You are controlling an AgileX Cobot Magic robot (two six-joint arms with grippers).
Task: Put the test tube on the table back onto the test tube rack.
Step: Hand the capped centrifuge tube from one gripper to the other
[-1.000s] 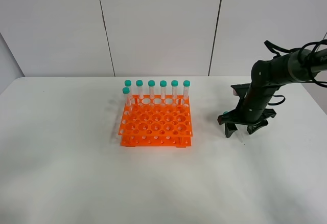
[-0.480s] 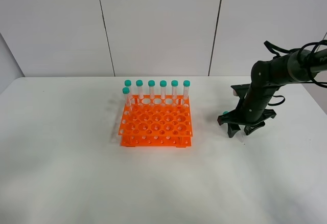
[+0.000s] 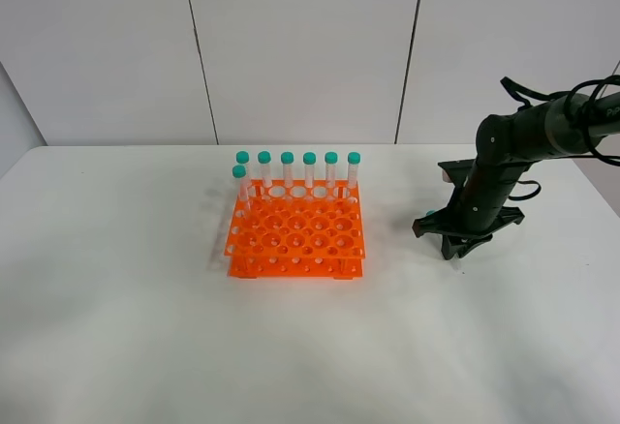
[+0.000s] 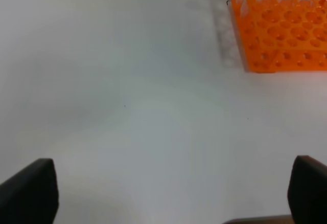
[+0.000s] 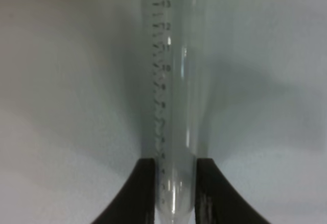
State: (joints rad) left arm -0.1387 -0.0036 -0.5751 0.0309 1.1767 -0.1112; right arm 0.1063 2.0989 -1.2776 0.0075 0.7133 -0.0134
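At three o'clock from the test tube rack [image 3: 295,235], right gripper [image 3: 453,249] pinches the test tube [image 5: 176,81] for lifting; left gripper [image 4: 168,191] gapes wide.

A plain white matte worktop [image 3: 145,327] filled the lower half of the high frame, and its far left corner was sharp. An orange two-tier rack [image 3: 295,235] with a grid of round holes stood directly on it just left of centre, throwing a faint shadow to its left. Seven clear tubes with teal caps [image 3: 309,167] stood upright in the rack, six along the far row and one just in front at the left end. Well apart from the rack, at the right of the frame, a clear test tube [image 5: 176,81] with printed graduation marks lay against the white surface. The near half was bare.
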